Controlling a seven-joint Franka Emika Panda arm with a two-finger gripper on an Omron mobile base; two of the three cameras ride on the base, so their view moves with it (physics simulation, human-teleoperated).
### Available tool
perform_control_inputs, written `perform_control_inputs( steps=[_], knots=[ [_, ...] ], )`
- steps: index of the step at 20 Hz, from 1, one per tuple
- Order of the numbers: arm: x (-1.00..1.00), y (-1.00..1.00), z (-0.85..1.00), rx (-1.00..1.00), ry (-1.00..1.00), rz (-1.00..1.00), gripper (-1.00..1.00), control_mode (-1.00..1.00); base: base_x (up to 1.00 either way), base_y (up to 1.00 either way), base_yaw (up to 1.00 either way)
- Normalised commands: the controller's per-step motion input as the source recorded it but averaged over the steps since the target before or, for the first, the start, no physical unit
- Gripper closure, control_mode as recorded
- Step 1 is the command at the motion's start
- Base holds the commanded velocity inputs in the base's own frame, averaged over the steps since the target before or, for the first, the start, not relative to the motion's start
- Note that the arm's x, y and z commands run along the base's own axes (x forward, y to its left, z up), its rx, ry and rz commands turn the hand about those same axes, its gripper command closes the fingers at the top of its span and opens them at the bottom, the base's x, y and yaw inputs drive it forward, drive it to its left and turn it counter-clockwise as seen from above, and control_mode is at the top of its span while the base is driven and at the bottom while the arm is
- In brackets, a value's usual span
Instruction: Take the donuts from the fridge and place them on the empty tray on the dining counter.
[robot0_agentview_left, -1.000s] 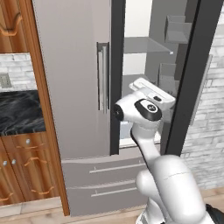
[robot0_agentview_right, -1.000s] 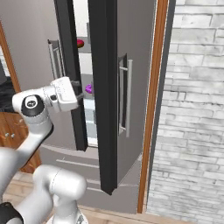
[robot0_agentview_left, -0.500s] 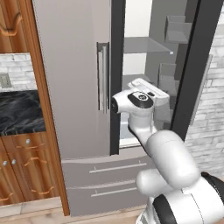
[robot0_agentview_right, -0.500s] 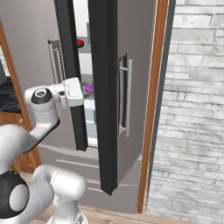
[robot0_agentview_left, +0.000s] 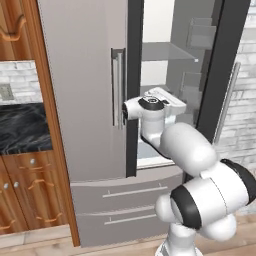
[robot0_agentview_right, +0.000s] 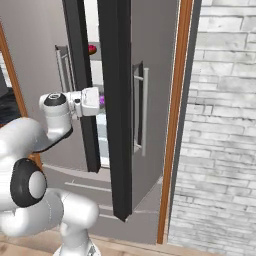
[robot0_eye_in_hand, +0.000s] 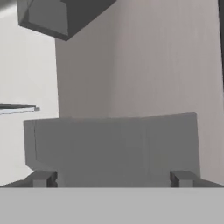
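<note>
Inside the open fridge (robot0_agentview_left: 90, 75) doorway, our arm has swung its hand further in over the last second: the wrist sat lower and nearer the base then, now it's up level with the middle shelves and turned toward the interior. The base hasn't driven; the fridge framing is unchanged. We read this as the door-opening phase, no pick yet.

Gripper (robot0_eye_in_hand: 112, 178) is spread wide, both fingertips (robot0_eye_in_hand: 41, 178) far apart at the bottom of the hand view, nothing between them.

Donuts: right base view shows a purple-magenta donut (robot0_agentview_right: 102, 100) on a shelf just past the hand, partly hidden by it, and a red-pink donut (robot0_agentview_right: 92, 48) on a higher shelf. Neither is touched, as far as we can tell.

View differences: left base view gives us the wrist against the shelves and the right door's bins (robot0_agentview_left: 200, 35), but not the donuts. Hand view looks at a grey door bin (robot0_eye_in_hand: 113, 146) and wall, so the hand seems aimed at the door side, not the donuts. We likely need to re-aim before closing.
</note>
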Motion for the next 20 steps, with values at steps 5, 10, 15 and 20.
perform_control_inputs(
  steps=[5, 10, 15, 20],
  knots=[
    [-0.01, -0.73, -0.06, 0.07, 0.02, -0.12, -1.00, -1.00, 0.00, 0.00, 0.00],
    [-0.76, -1.00, 0.00, 0.20, 0.00, -0.22, -1.00, -1.00, 0.00, 0.00, 0.00],
    [-0.87, -1.00, -0.04, 0.21, -0.04, -0.16, -1.00, -1.00, 0.00, 0.00, 0.00],
    [-0.41, -0.90, 0.00, 0.17, -0.14, -0.02, -1.00, -1.00, 0.00, 0.00, 0.00]
  ],
)
